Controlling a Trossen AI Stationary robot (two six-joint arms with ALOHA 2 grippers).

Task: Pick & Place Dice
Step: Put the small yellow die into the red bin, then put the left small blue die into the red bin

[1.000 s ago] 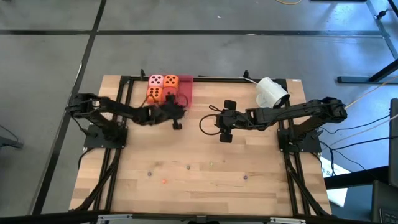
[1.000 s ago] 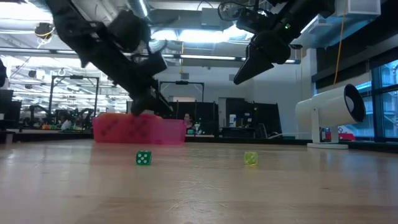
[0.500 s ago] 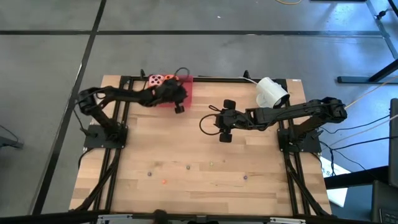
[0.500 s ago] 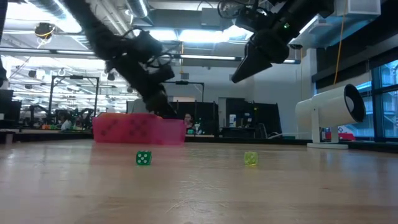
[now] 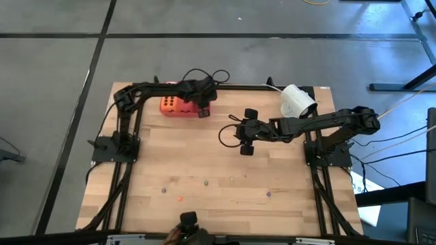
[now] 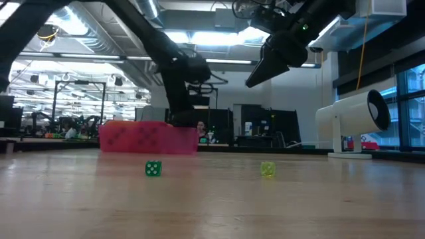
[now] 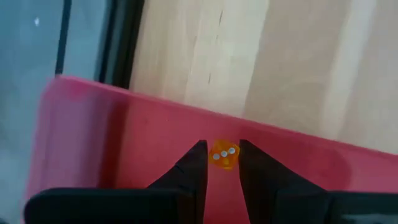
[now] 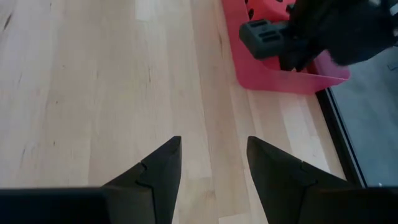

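Observation:
My left gripper (image 5: 201, 111) reaches over the flat red tray (image 5: 182, 109) at the table's far edge and is shut on a tiny orange die with white pips (image 7: 222, 154). In the left wrist view the tray's floor (image 7: 124, 149) lies right behind the fingertips. One large orange die with dark pips (image 5: 169, 105) rests in the tray. My left arm hides only some of the other large dice. My right gripper (image 5: 245, 133) hovers open above the table's middle, holding nothing (image 8: 212, 142). My left gripper pinches the tiny orange die's two opposite sides (image 7: 214, 155) between its two fingertips (image 7: 198, 155). The fingers point down over the tray's floor. Whether the die touches the floor I cannot tell.
A white cylindrical device (image 5: 298, 100) stands at the far right of the table. Tiny coloured dice lie scattered near the near edge, among them a green one (image 6: 153, 168) and a yellow one (image 6: 267, 170). A dark object (image 5: 187, 221) shows at the near edge.
My left arm has swung from the tray's near side toward the table's far edge and now stretches along it. Its gripper has moved over the tray. The arm now covers the pink die and one orange die. The right arm has kept still.

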